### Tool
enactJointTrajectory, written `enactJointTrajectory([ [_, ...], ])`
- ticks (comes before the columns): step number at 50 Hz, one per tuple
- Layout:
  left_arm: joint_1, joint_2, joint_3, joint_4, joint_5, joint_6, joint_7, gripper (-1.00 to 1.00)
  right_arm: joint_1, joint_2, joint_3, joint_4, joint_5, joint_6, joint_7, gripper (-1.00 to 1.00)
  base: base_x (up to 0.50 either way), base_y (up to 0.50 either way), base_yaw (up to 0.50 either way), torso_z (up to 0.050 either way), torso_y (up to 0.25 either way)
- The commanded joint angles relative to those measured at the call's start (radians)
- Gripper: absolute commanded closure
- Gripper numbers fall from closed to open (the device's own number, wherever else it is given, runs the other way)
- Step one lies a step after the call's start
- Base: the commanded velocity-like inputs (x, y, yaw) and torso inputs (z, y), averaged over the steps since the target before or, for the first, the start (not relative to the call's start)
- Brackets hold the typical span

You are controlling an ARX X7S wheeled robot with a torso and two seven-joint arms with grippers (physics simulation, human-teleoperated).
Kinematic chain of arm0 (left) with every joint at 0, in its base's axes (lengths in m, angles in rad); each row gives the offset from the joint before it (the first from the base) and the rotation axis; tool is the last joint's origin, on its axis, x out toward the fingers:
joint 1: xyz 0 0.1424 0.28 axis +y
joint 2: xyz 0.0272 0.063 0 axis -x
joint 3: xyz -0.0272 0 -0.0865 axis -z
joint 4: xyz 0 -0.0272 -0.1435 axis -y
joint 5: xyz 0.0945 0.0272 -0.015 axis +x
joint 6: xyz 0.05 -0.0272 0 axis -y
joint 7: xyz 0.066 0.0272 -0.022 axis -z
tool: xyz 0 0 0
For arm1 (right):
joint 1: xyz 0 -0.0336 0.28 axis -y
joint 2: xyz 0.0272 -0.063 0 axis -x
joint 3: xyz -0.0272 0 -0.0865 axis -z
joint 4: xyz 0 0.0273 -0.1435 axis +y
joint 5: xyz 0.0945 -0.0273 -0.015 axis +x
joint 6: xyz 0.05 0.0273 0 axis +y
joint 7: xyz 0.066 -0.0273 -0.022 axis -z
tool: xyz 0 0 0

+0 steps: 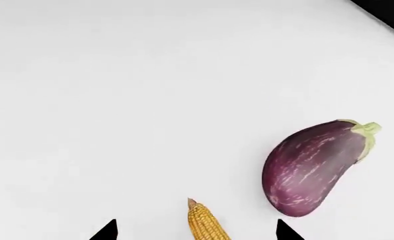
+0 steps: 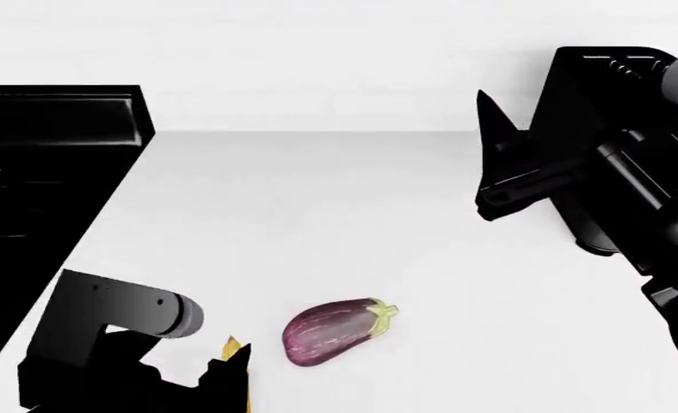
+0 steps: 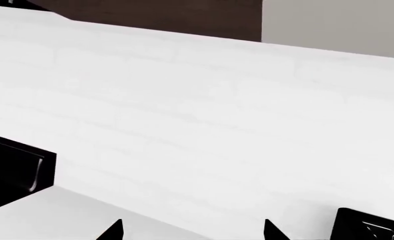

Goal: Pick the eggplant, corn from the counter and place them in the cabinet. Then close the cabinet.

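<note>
While the left pincer [image 1: 195, 229] hangs wide open and empty with the corn [image 1: 204, 222] between its tips on the tabletop [image 1: 117, 100], the eggplant [image 1: 314, 167] just beside one tip could get bumped and roll away

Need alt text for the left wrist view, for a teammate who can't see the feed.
The left claw hangs open over the white counter, its two black tips either side of the yellow corn, whose tapered end points away from the camera. The purple eggplant lies beside the corn, apart from it, just outside one tip.
</note>
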Motion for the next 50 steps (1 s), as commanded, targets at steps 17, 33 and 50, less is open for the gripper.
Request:
enactJointTrajectory([
  [17,0.082,0.09,0.152,0.021,0.06,0.044,-0.054,-1.0,-0.014,0.023,-0.013,0.006,0.015,-0.037,0.018,-1.0,0.0,0.0,0.0,0.0,0.0],
  [33,0.137,0.143,0.198,-0.075,0.272,-0.013,-0.005,-1.0,-0.026,0.036,-0.021,0.006,0.018,-0.06,0.021,-1.0,0.0,0.0,0.0,0.0,0.0],
  [50,0.202,0.171,0.272,-0.055,0.476,-0.11,0.051,1.0,-0.036,0.051,-0.016,0.008,0.028,-0.08,0.03,-1.0,0.0,0.0,0.0,0.0,-0.003],
])
